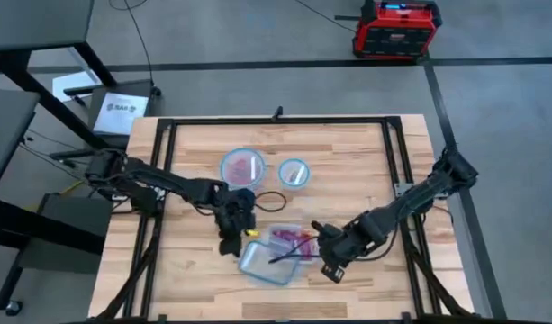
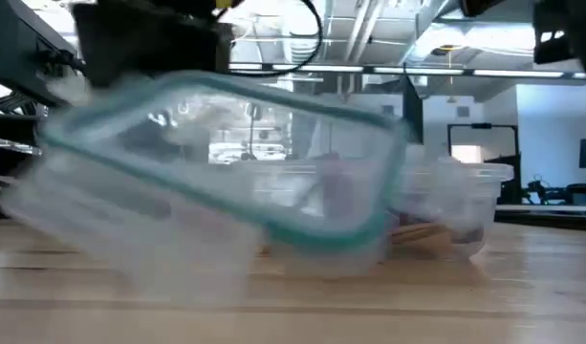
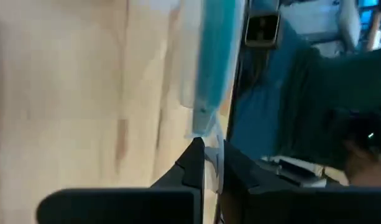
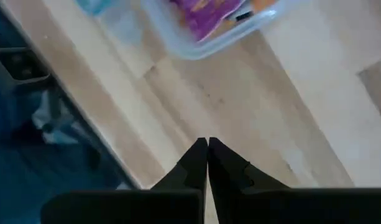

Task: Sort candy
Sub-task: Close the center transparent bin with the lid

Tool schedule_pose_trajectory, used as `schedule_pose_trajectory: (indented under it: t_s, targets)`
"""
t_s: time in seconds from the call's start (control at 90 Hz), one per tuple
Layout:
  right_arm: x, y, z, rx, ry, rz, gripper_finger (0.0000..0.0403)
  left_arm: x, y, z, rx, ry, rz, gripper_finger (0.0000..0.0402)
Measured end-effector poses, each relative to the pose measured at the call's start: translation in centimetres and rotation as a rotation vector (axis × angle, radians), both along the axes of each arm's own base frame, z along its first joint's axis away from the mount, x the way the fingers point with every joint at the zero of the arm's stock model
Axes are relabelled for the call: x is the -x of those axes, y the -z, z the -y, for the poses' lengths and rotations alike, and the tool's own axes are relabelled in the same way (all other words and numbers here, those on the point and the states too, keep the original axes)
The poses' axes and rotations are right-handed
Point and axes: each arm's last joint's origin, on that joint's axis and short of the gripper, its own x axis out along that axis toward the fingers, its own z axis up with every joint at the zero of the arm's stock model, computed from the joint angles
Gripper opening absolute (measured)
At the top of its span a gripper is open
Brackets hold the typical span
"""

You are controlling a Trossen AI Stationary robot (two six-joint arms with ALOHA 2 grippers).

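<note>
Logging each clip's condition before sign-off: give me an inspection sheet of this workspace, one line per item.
Surface: wooden table inside a black frame.
Job's things: purple candy in a clear rectangular container; red candy in the large round container.
Clutter: small round container; a blue-rimmed rectangular lid, tilted in the low view.
Grippers: left gripper closed on that tilted lid's rim; right gripper shut, empty, beside the purple candy's container.
Cables: black loop hanging from the left arm.
Surroundings: red and black case on the floor; grey desks at the left.
</note>
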Motion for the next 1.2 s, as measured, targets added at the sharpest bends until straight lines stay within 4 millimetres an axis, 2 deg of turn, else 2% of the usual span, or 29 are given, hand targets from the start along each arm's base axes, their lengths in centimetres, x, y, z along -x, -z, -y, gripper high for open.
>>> schedule_pose_trajectory:
  t_s: [0.144,0.3,0.489,0.667,0.856,1.2]
  targets:
    - [0.2,0.9,0.0,0.006,0.025,-0.005,0.0001,-0.7,0.1,-0.3,-0.012,-0.016,0.056,0.0004]
    - [0.6,0.4,0.0,0.022,0.023,0.029,0.0001,-0.9,-1.5,-0.5,0.000,-0.025,0.174,0.0004]
    - [1.9,-1.5,0.4,0.056,0.053,0.087,0.0000,-1.2,-3.6,-0.4,0.018,-0.031,0.347,0.0004]
    - [4.0,-3.6,0.7,0.123,0.116,0.177,0.0000,-1.7,-4.3,-0.5,-0.007,-0.076,0.447,0.0003]
    - [4.9,-4.7,0.5,0.208,0.156,0.312,0.0000,-1.9,-4.2,-0.9,-0.115,-0.158,0.473,0.0003]
    - [5.0,-4.7,0.2,0.239,0.156,0.338,0.0000,-1.9,-4.0,-0.9,-0.137,-0.173,0.462,0.0021]
